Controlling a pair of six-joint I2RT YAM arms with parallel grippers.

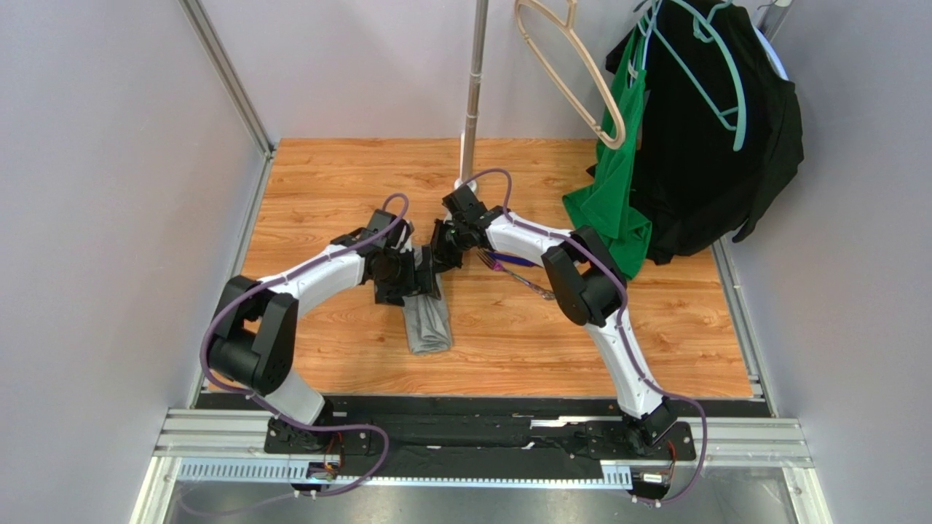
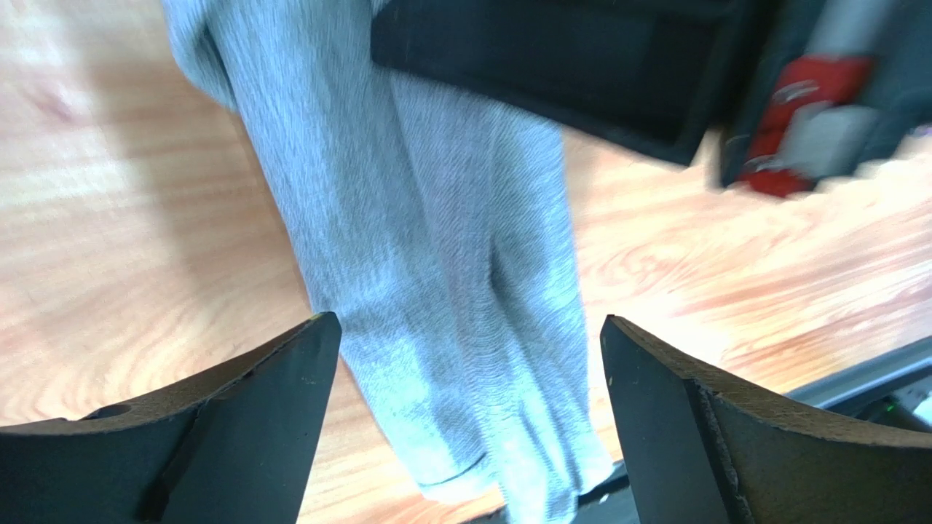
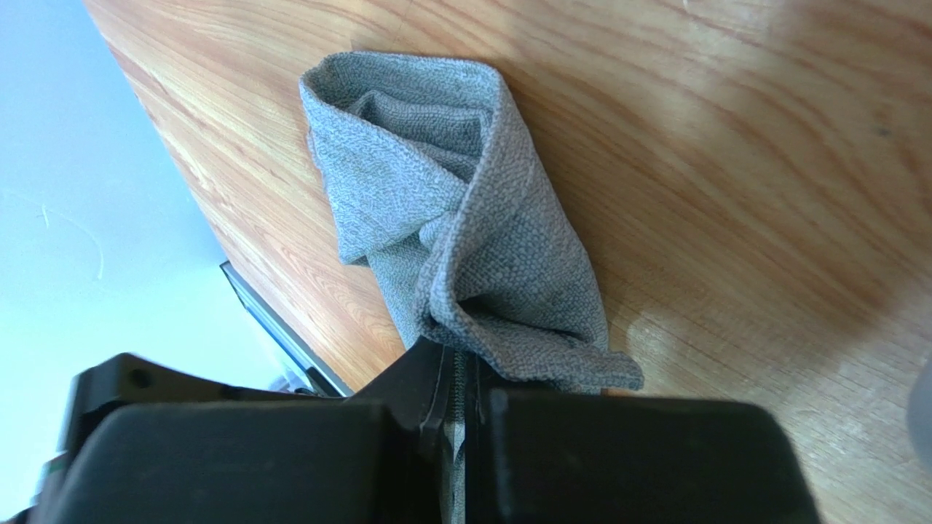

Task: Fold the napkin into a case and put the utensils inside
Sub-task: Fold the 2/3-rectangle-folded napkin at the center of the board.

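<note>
The napkin is a heather-grey cloth folded into a narrow, layered strip on the wooden table. Its far end is lifted. My right gripper is shut on that end; in the right wrist view the cloth runs away from the pinched edge at the gripper. My left gripper is right beside it and open. In the left wrist view the grey strip runs between and below its spread fingers without touching them. The dark purple utensil and the silvery fork lie on the table to the right of the napkin.
A green garment and a black garment hang on hangers at the back right, reaching down to the table. A metal pole stands at the back centre. Grey walls close in the left and right sides.
</note>
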